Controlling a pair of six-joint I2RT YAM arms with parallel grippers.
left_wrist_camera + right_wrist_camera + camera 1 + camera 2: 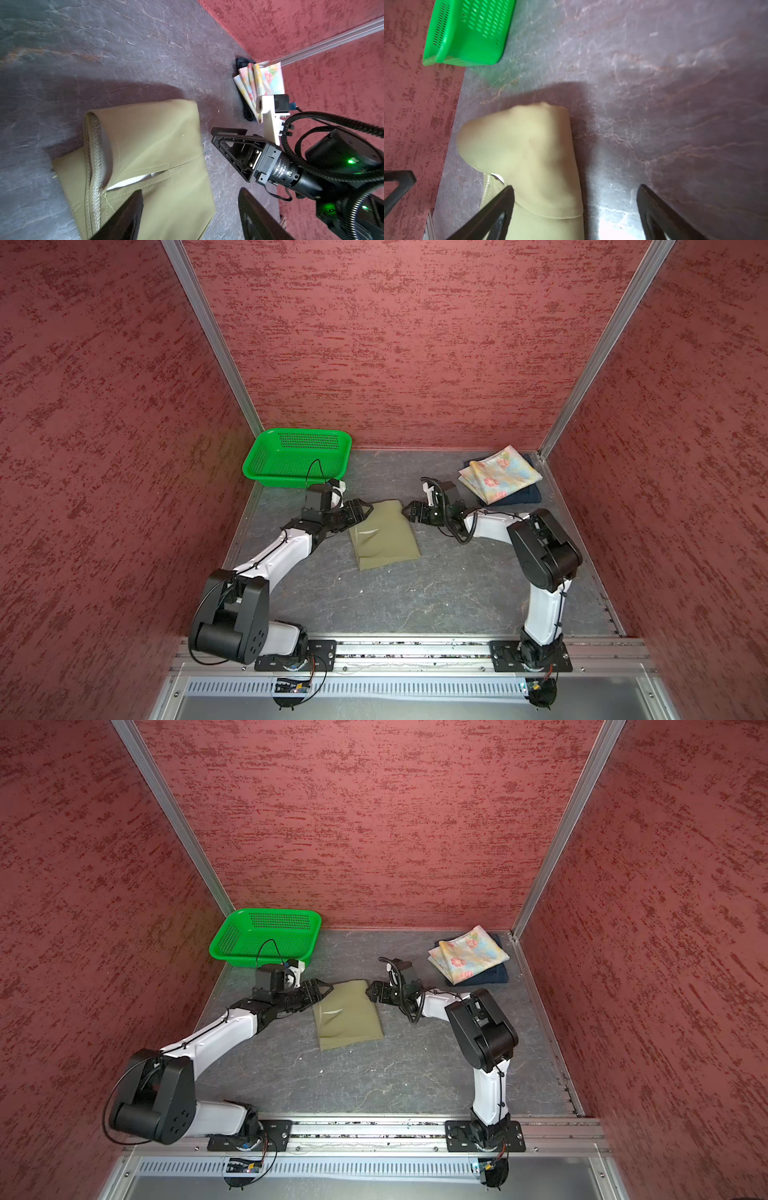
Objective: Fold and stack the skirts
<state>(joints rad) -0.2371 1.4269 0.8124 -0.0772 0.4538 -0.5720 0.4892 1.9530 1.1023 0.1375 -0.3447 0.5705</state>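
Grey table (pixel 415 605); basket (pixel 257 460) back-left; left fingers (pixel 128 207), right fingers (pixel 506 195) wide, flanking olive skirt (pixel 384 535).

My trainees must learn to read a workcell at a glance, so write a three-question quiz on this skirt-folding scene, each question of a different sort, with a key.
1. Fill in: the left gripper and the right gripper both have their jaws ___.
2. True or false: the floral skirt lies on top of the denim skirt.
3. The olive skirt is: A) on the floral skirt; B) folded on the table between the grippers; C) lifted by the left gripper.
Key: 1 open; 2 true; 3 B.
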